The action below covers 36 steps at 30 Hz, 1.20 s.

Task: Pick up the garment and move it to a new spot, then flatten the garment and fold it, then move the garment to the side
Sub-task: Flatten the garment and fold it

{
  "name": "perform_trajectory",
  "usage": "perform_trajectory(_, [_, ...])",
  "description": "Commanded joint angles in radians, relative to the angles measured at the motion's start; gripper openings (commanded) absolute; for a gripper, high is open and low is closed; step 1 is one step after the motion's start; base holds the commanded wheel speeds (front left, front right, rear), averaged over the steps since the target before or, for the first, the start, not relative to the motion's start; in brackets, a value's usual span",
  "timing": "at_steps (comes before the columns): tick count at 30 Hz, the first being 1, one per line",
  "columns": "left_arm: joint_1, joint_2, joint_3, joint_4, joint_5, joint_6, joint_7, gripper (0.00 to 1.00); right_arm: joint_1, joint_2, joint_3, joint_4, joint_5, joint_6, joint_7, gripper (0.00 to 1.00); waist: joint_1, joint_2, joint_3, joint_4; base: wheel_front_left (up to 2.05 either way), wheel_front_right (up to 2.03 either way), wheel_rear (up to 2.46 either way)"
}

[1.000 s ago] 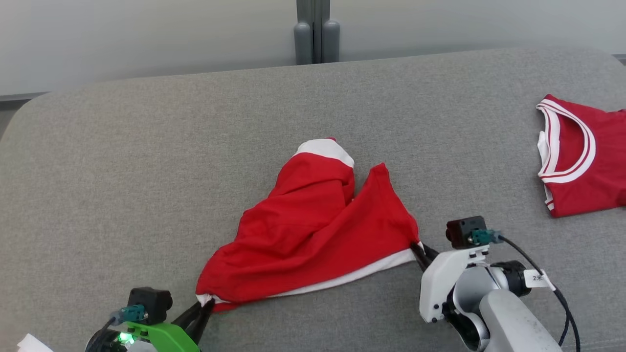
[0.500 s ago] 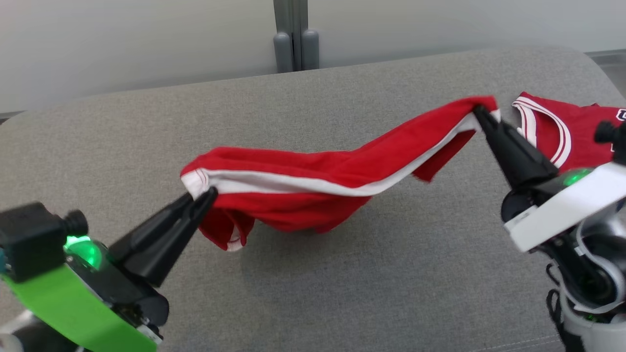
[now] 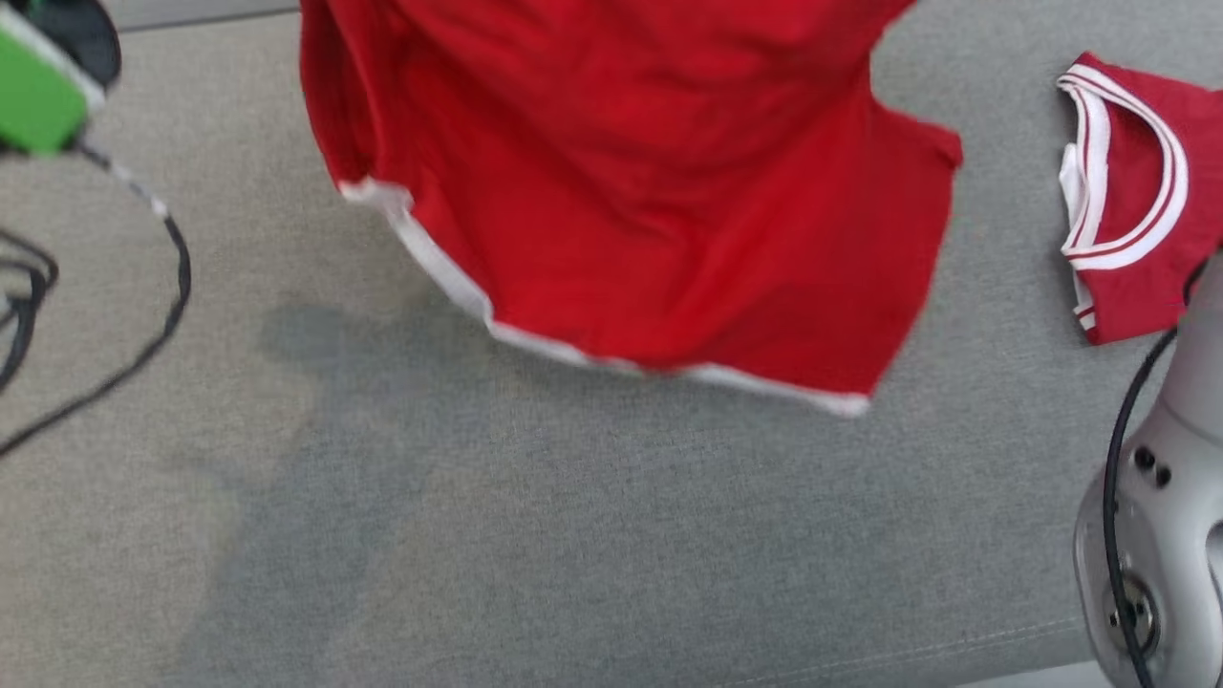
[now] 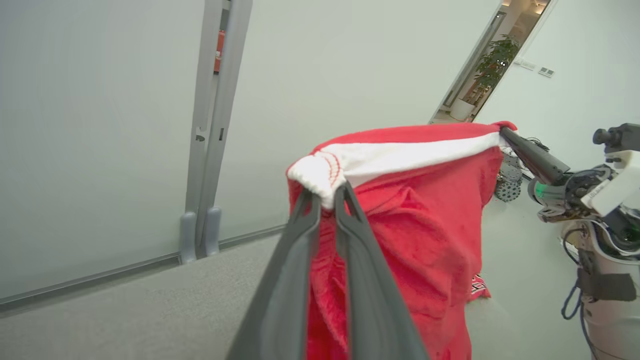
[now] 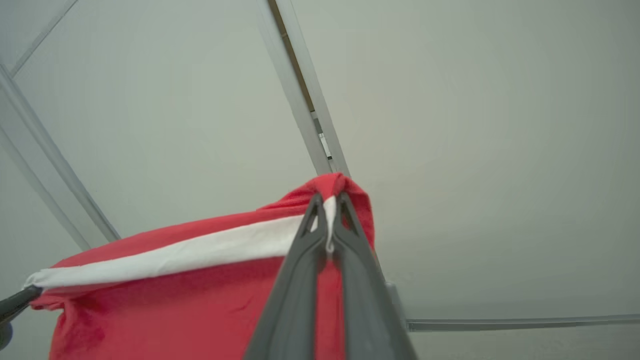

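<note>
The red garment point(image 3: 650, 191) with white trim hangs in the air above the grey padded surface point(image 3: 573, 535), its white hem lowest. In the left wrist view my left gripper point(image 4: 326, 192) is shut on one bunched corner of the garment's point(image 4: 425, 225) white band. The right gripper point(image 4: 504, 132) shows there pinching the far end of that band. In the right wrist view my right gripper point(image 5: 329, 200) is shut on the band's other corner, and the garment point(image 5: 175, 300) stretches away to the left gripper's tip point(image 5: 20, 299).
A second red garment point(image 3: 1147, 239) with a white-striped collar lies at the surface's right side. The left arm's green housing point(image 3: 38, 86) and black cables point(image 3: 172, 287) hang at the left. The right arm's pale forearm point(image 3: 1166, 535) stands at lower right.
Both grippers have risen with the garment, lifting it off the surface so it hangs spread between them. The head camera has tilted down, so the wall has left that view.
</note>
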Motion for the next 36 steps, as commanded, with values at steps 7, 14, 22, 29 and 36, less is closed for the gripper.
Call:
perform_trajectory(7, [-0.369, -0.156, -0.055, 0.472, 0.236, -0.044, -0.289, 0.00, -0.364, -0.006, 0.001, 0.493, 0.000, -0.002, -0.392, 0.00, -0.0001, 0.0000, 0.214, 0.012, 0.00, 0.00, 0.00])
perform_trajectory(14, [-0.457, -0.216, -0.105, 0.761, 0.345, -0.153, -0.531, 0.00, -0.453, -0.004, 0.202, 0.765, 0.160, -0.002, -0.699, 0.00, -0.0001, 0.0000, 0.245, -0.010, 0.00, 0.00, 0.00])
perform_trajectory(22, [-0.114, -0.134, -0.265, 0.752, 0.298, -0.207, -0.659, 0.00, -0.042, -0.009, 0.401, 0.705, 0.308, -0.001, -0.834, 0.00, -0.0001, 0.0000, 0.176, -0.043, 0.00, 0.00, 0.00])
perform_trajectory(29, [0.351, -0.038, -0.374, 0.555, 0.195, -0.205, -0.790, 0.00, 0.484, -0.143, 0.426, 0.494, 0.358, -0.002, -0.872, 0.00, -0.0001, 0.0000, 0.055, -0.018, 0.00, 0.00, 0.00])
perform_trajectory(36, [0.787, -0.027, -0.410, 0.328, 0.187, -0.074, -0.855, 0.00, 1.039, -0.233, 0.306, 0.224, 0.408, -0.003, -0.839, 0.00, -0.0001, 0.0000, -0.073, 0.018, 0.00, 0.00, 0.00])
